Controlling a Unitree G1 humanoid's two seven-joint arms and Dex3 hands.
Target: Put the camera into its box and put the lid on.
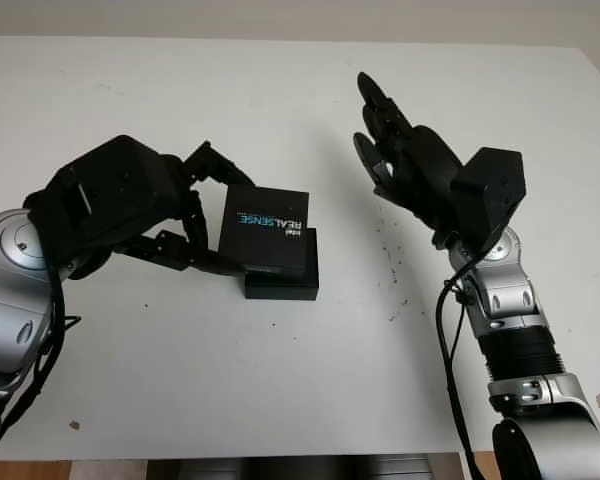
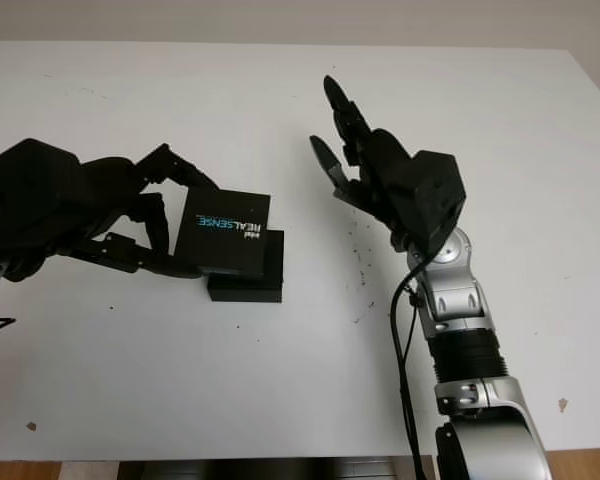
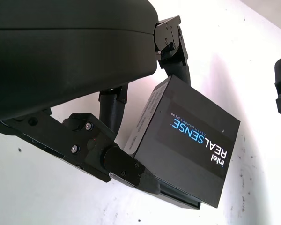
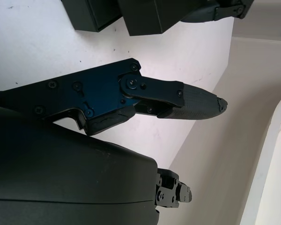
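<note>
- Head camera, left eye: your left hand (image 1: 195,215) pinches the RealSense lid (image 1: 265,230) by its near and far edges; the lid sits skewed over the black box base (image 1: 285,282), offset and not seated; one lid, one base; the camera itself you cannot pick out, presumably inside the base; your right hand (image 1: 400,160) is raised above the white bench (image 1: 300,380), open, well apart from the box.
- Left wrist: the fingers (image 3: 131,171) grip the lid's side walls; judge it light, stiff card with a smooth, rather slippery skin; hold by opposite walls, not the printed top, and lower it square.
- Right wrist: that hand holds nothing; box and lid lie off to the side of its finger (image 4: 201,103).
</note>
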